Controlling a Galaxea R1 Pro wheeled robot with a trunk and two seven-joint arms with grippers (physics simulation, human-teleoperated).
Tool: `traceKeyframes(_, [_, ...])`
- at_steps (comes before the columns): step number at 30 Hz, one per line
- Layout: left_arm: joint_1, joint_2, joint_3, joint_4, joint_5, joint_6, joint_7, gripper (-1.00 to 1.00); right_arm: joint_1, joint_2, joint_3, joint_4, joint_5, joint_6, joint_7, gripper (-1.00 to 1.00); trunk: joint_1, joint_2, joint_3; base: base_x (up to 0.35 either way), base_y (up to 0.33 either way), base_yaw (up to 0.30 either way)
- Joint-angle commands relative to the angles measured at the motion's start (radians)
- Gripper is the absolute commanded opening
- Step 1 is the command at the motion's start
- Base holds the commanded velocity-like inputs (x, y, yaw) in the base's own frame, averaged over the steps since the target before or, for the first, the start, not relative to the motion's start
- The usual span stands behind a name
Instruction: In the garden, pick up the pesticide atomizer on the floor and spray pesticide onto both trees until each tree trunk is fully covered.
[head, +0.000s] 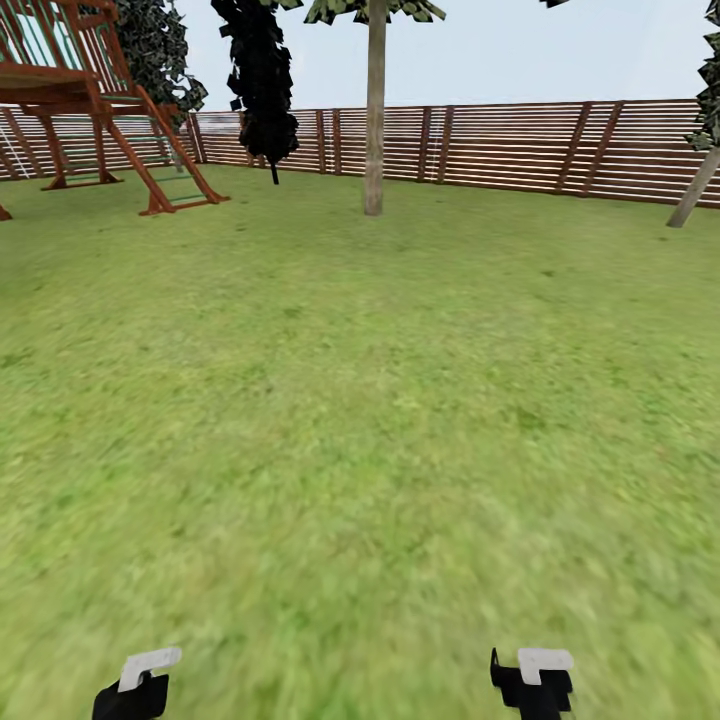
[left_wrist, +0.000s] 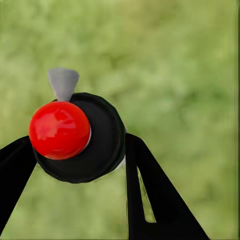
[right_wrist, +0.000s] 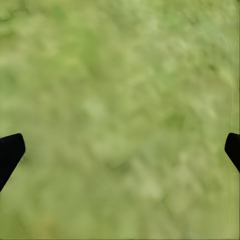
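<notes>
The pesticide atomizer (left_wrist: 75, 135) appears close up in the left wrist view: a black round body with a glossy red knob and a small grey nozzle. My left gripper (left_wrist: 80, 142) is shut on it, one black finger on each side, above blurred grass. In the head view my left gripper (head: 138, 686) and right gripper (head: 533, 680) hang low over the lawn of the garden (head: 360, 400). My right gripper (right_wrist: 123, 145) is open and holds nothing. One tree trunk (head: 374, 130), straight and bare, stands far ahead near the fence. No white specks of pesticide are visible.
A brown slatted fence (head: 500, 145) closes the far side. A red-brown wooden play frame (head: 95, 110) stands at the far left, with a dark bushy tree (head: 262, 80) beside it. A thin leaning trunk (head: 694, 188) stands at the right edge. Open grass lies between me and them.
</notes>
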Motion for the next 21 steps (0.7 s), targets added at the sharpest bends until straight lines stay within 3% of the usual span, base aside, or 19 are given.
traceKeyframes(1, [0.0,0.0,0.0,0.0,0.0,0.0,0.0,-1.0,0.0,0.0,0.0,0.0,0.0,0.0,0.0,1.0,0.0,0.0,0.0,0.339,0.0,0.0])
traceKeyframes(21, [0.001,0.0,0.0,0.0,0.0,0.0,0.0,-1.0,0.0,0.0,0.0,0.0,0.0,0.0,0.0,1.0,0.0,0.0,0.0,0.339,0.0,0.0])
